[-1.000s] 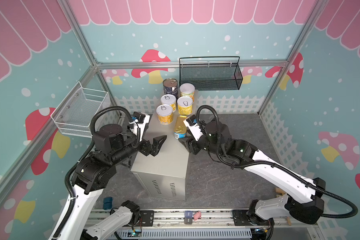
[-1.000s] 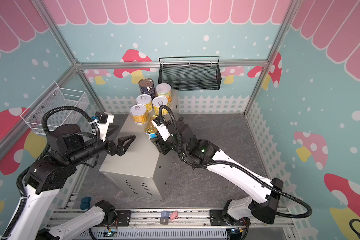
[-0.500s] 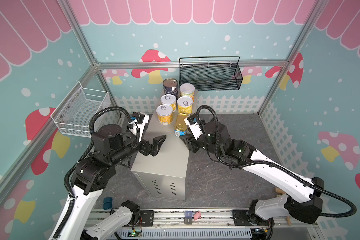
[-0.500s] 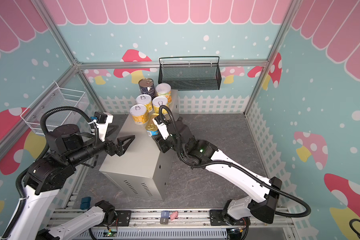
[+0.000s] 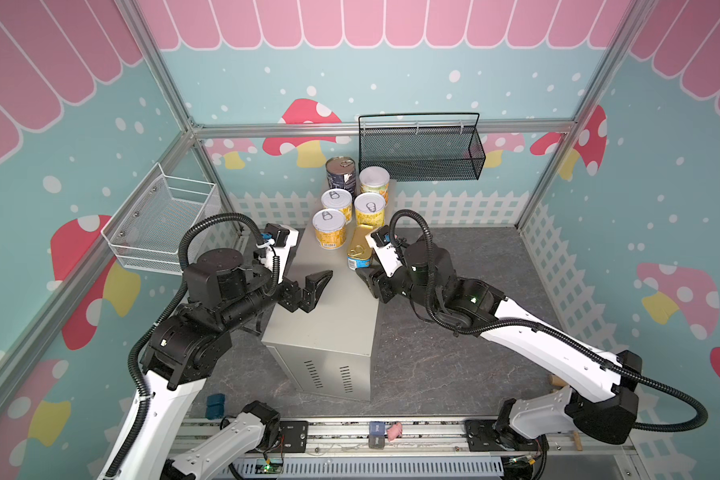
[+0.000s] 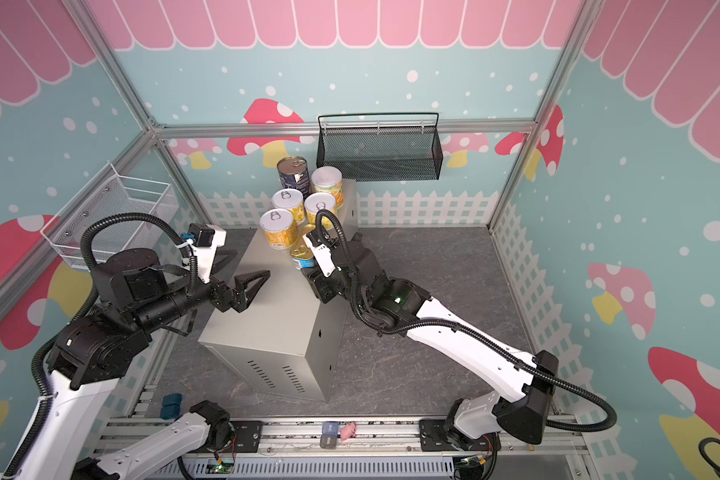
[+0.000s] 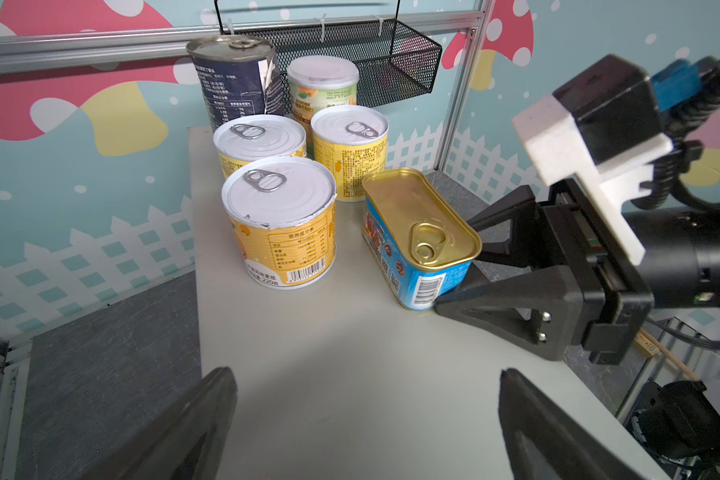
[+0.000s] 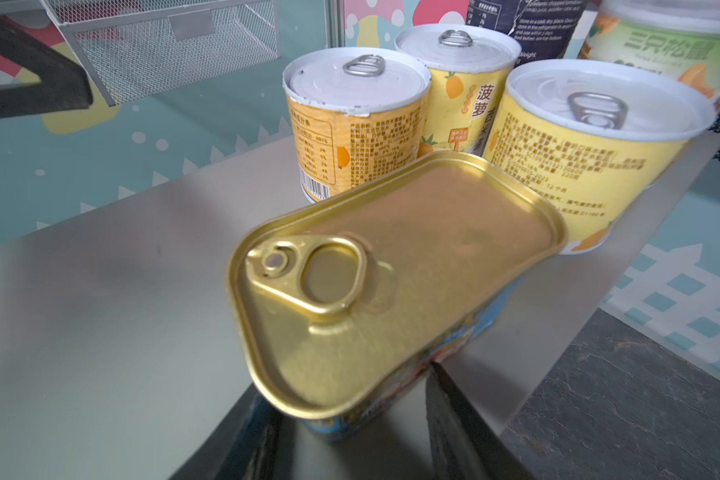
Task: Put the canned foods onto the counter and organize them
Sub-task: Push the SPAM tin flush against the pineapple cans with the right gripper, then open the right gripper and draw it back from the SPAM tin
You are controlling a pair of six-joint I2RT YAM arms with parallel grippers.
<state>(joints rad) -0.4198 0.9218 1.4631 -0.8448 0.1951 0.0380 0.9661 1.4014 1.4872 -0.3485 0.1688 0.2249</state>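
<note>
Just beside yellow cans on counter, gold-topped tin in pinch of right end effector; left end effector spread.

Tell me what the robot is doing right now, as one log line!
left pincer: open over counter | right pincer: shut on gold-topped tin at counter's right edge | round cans: five upright at counter's far end

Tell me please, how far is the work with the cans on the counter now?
Done: the navy can, the white-lidded can and three yellow-label cans stand grouped at the far end of the counter. In hand: the right gripper is closed on the gold-topped tin, which appears to rest on the counter beside them. Remaining: release the tin, perhaps straighten it. The left gripper is open and empty.
</note>
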